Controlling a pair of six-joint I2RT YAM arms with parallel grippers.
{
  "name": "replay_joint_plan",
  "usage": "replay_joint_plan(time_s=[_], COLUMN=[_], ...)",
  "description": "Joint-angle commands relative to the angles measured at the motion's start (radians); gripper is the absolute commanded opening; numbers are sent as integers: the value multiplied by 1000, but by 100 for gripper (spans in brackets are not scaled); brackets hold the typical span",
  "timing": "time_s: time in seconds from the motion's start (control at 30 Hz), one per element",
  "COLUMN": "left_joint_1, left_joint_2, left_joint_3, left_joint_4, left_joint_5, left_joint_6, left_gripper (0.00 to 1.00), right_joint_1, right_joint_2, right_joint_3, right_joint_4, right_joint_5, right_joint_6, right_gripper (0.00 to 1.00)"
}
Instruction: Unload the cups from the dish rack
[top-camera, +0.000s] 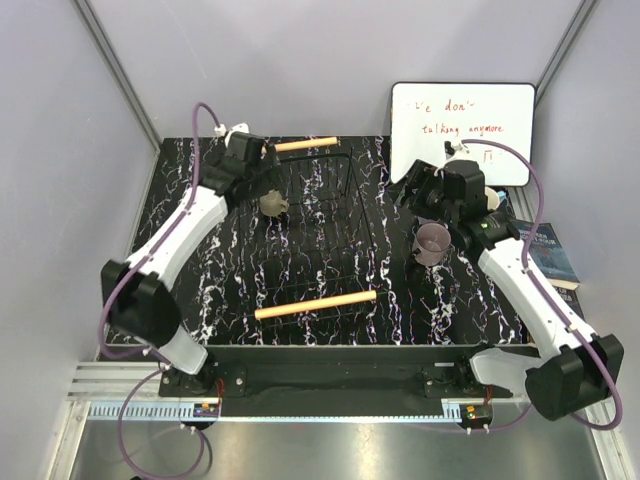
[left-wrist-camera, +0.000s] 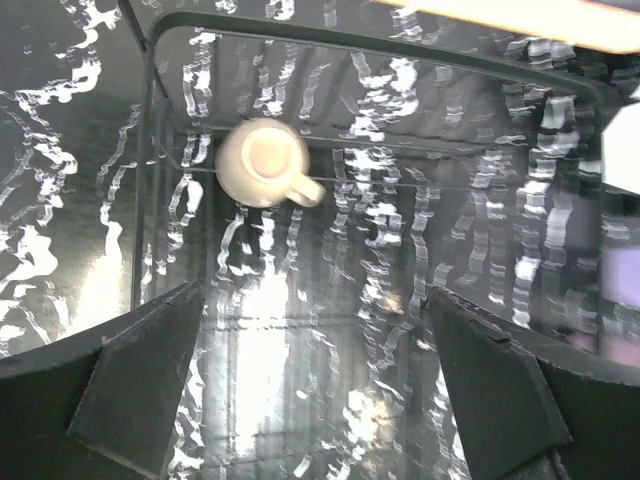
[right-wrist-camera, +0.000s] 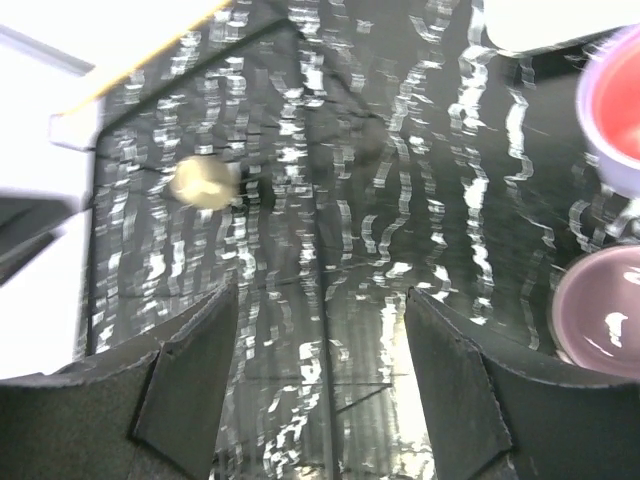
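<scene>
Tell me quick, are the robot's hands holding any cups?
Left gripper: jaws open, holding nothing.
Right gripper: jaws open, holding nothing.

One mug, two cups, one dish rack, one whiteboard.

Fixed overhead view from behind; two close, downward wrist views, the left on the mug.
</scene>
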Motion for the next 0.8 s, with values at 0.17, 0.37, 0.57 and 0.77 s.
replay_joint_plan(time_s=[0.17,0.37,0.57,0.77], left_joint_1=[3,1,1,3], left_joint_2=[326,466,538,596], left_joint_3=[250,349,344,346], left_joint_4=[-75,-75,-15,17], left_joint_5=[-143,-195,-250,-250], left_joint_6=[34,-1,-9,-35], left_gripper=[99,99,99,99], right_joint_1=[13,14,22,22], right_joint_2=[-94,-88,-99,-91], right_joint_3=[-43,-83,-131,-158], right_joint_4=[154,208,260,274], right_joint_5=[-145,-195,-218,-222], right_joint_6=[-2,29,52,50], right_gripper=[74,74,73,73])
